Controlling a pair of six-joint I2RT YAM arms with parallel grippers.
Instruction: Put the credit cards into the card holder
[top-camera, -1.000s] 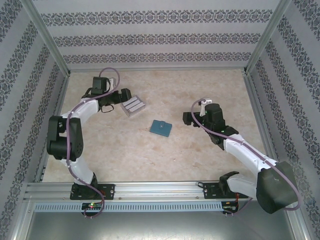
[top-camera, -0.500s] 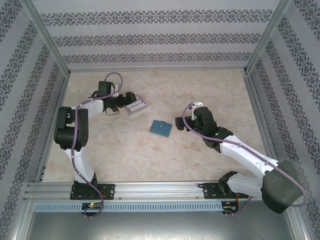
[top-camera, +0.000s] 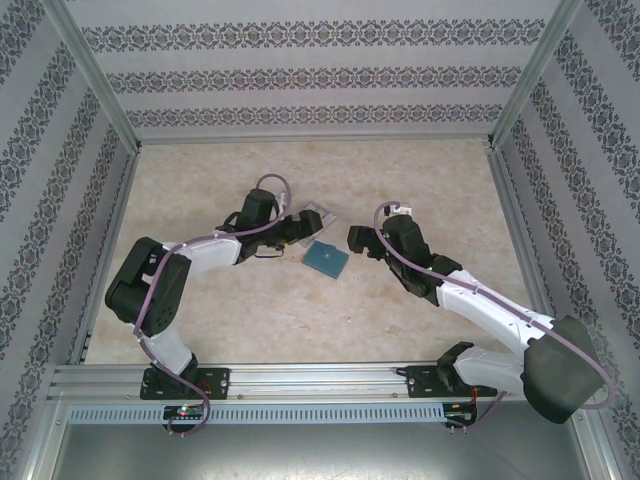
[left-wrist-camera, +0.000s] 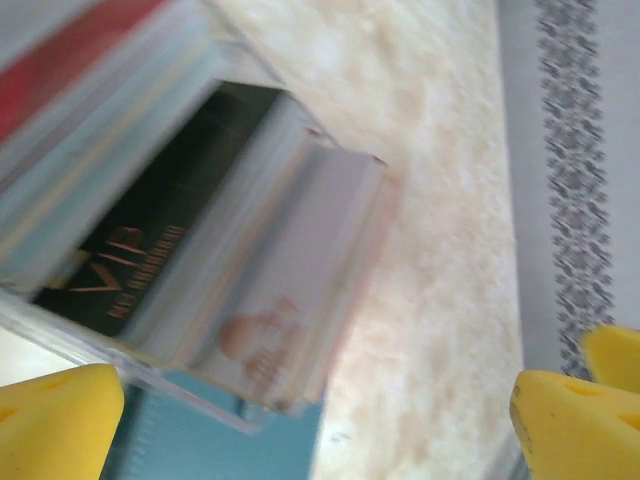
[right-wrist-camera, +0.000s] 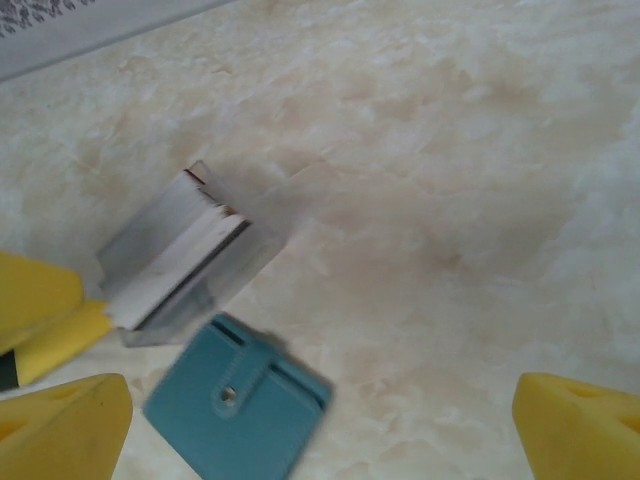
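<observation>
The credit cards stand in a clear plastic stand (left-wrist-camera: 250, 160): a red one (left-wrist-camera: 60, 50), a dark one marked VIP (left-wrist-camera: 150, 240) and a white one (left-wrist-camera: 290, 290). The stand (top-camera: 316, 215) sits just beyond the card holder (top-camera: 325, 258), a shut teal wallet with a snap button (right-wrist-camera: 235, 405). My left gripper (top-camera: 298, 232) is open, its yellow fingers (left-wrist-camera: 50, 420) wide on either side of the stand's near end. My right gripper (top-camera: 352, 240) is open just right of the wallet, with nothing between its fingertips (right-wrist-camera: 580, 430).
The marble-patterned table (top-camera: 420, 170) is fenced by patterned walls (top-camera: 320, 80) and metal posts. In the right wrist view another yellow finger (right-wrist-camera: 40, 310) shows beside the stand (right-wrist-camera: 180, 265). Bare table lies in front and to the right of the wallet.
My left arm has swung right toward the wallet, and the clear stand with the cards has moved right with it. My right gripper has shifted left, closer to the wallet.
</observation>
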